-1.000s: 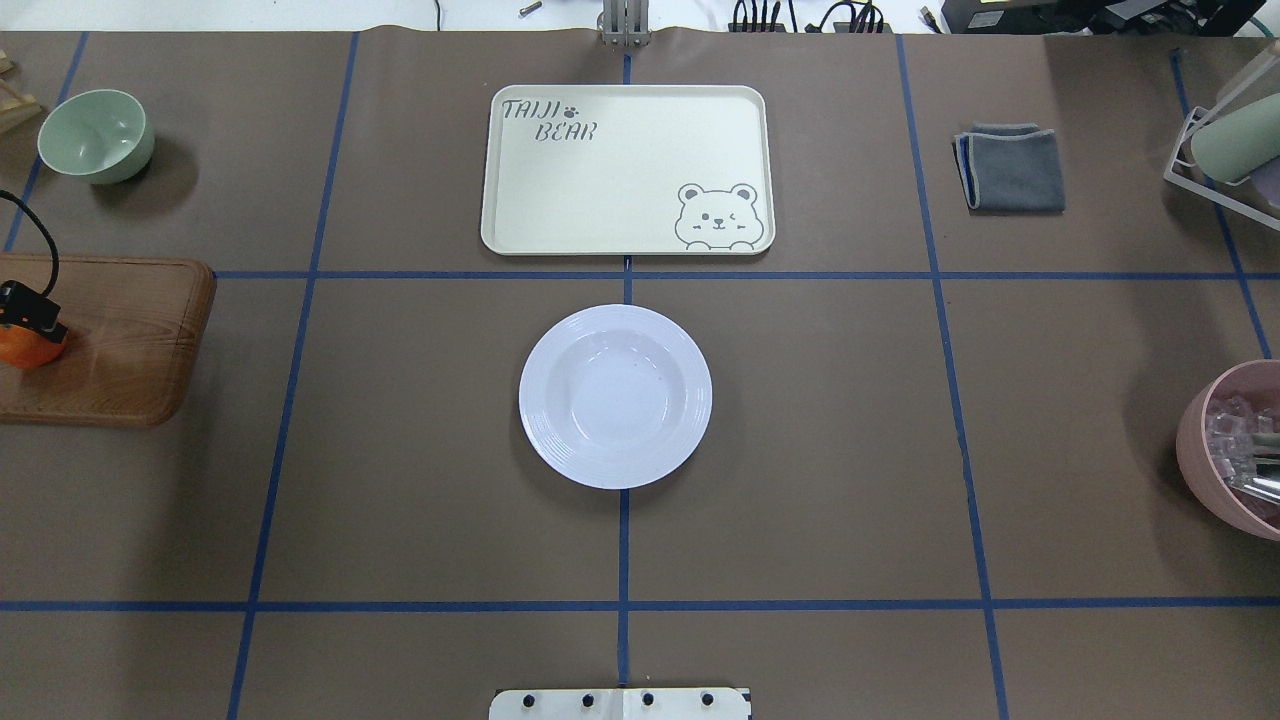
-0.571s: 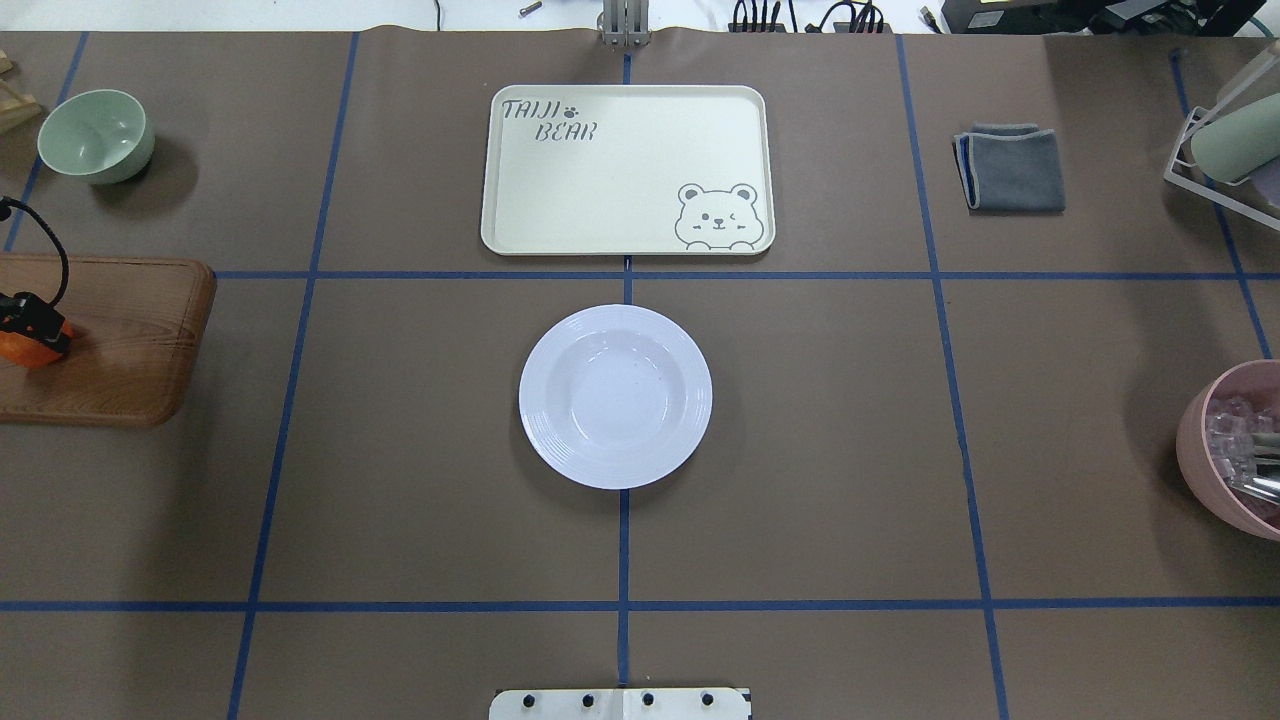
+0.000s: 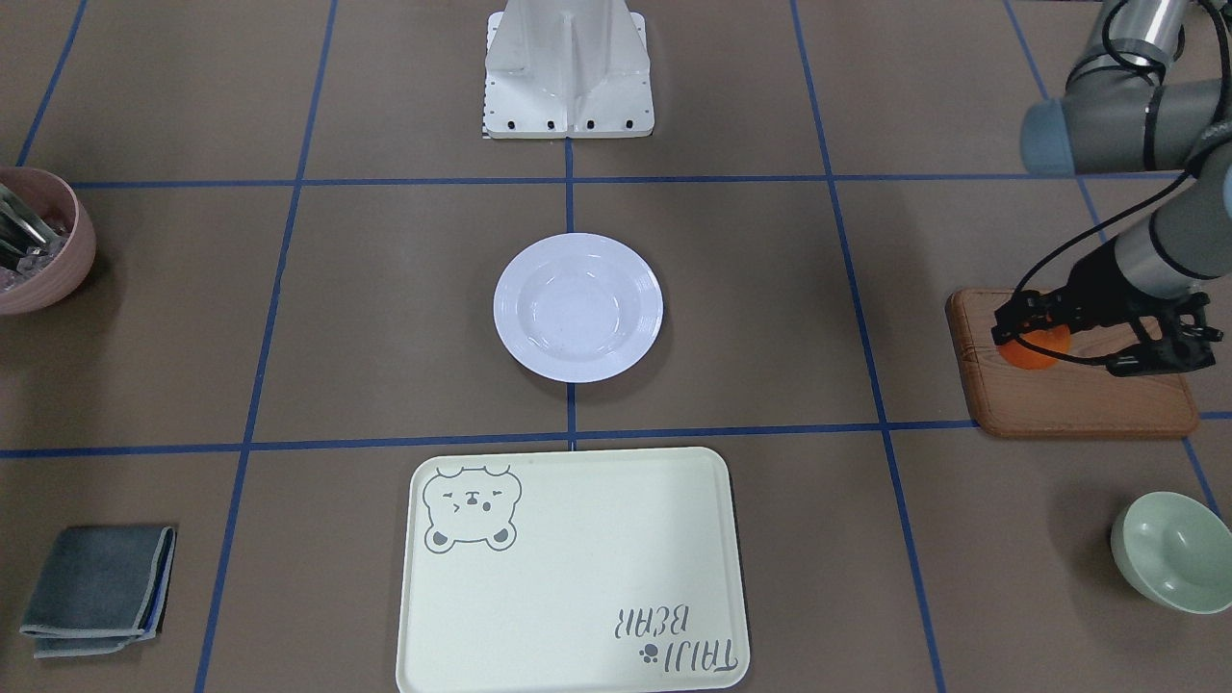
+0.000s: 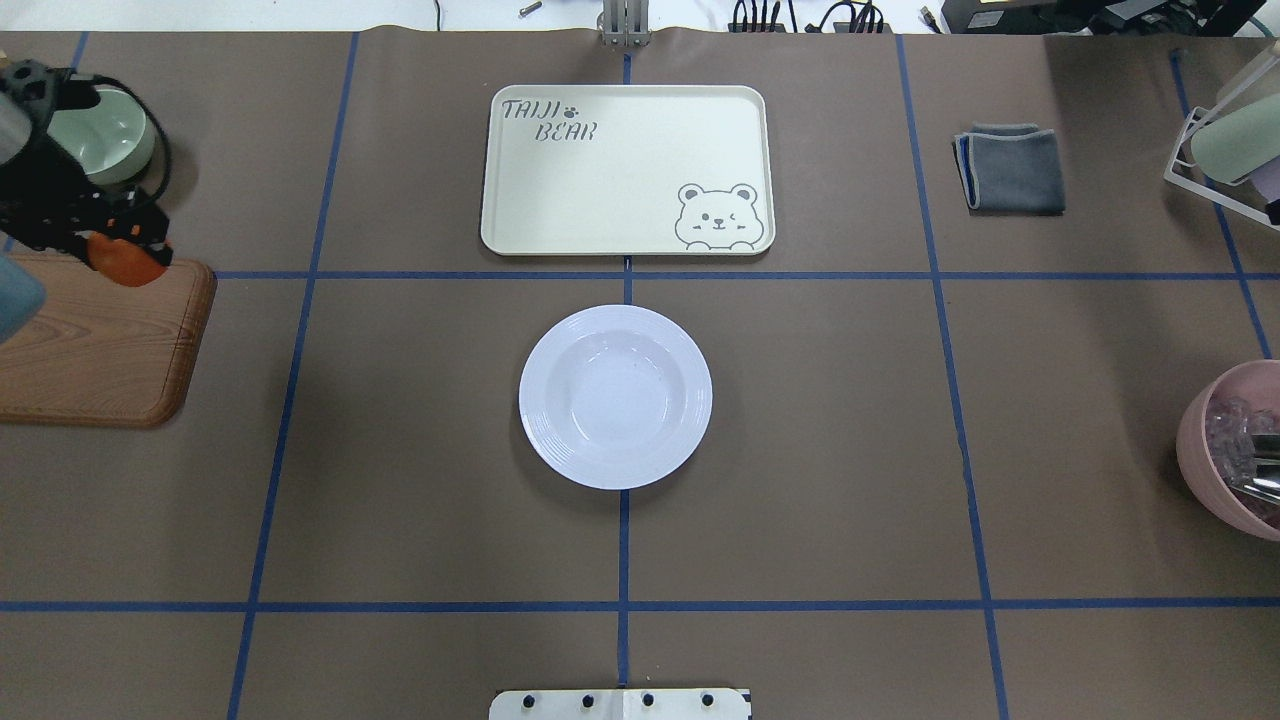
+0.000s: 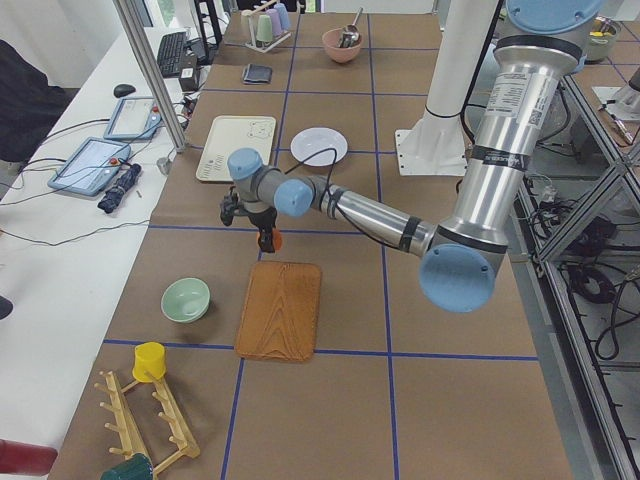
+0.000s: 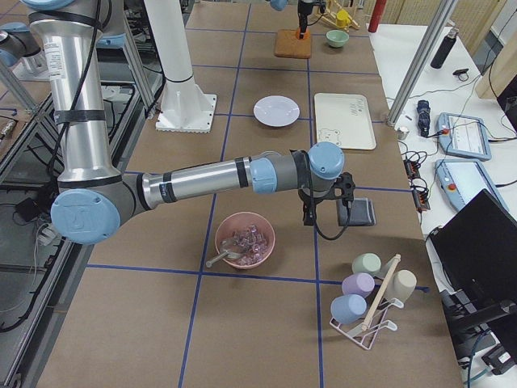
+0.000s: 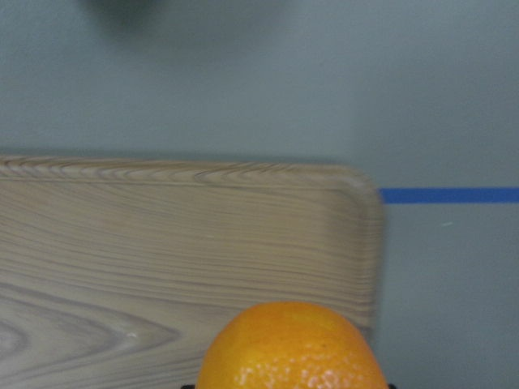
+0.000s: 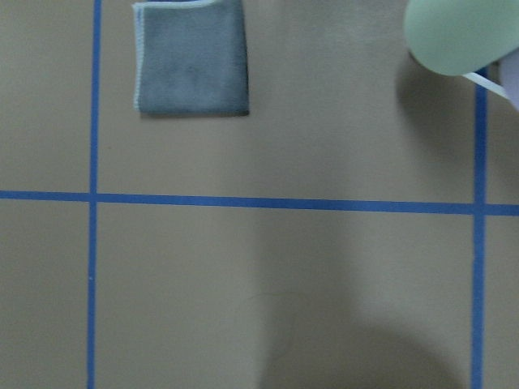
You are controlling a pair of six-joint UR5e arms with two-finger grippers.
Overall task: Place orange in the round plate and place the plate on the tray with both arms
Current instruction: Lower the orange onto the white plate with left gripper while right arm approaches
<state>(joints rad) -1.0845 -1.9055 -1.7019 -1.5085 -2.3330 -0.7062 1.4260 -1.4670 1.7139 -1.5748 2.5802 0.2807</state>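
Note:
The orange point(image 4: 128, 266) is off the wood, held in my left gripper point(image 4: 118, 254), which is shut on it above the far right corner of the wooden board point(image 4: 100, 345). In the left wrist view the orange point(image 7: 292, 350) fills the bottom edge, with the board's corner above it. The white round plate point(image 4: 615, 397) sits bare at the table's middle. Beyond it lies the cream bear tray point(image 4: 627, 170) with nothing on it. My right gripper point(image 6: 310, 215) shows only in the exterior right view, hanging near the grey cloth; it is open.
A pale green bowl point(image 3: 1174, 551) stands beyond the board, partly hidden by my left arm in the overhead view. On the right are a folded grey cloth point(image 4: 1010, 167), a pink bowl point(image 4: 1235, 450) with utensils, and a cup rack point(image 4: 1225, 140).
My left gripper has risen from the board with the orange and moved towards the board's far right corner. The plate and tray have not moved.

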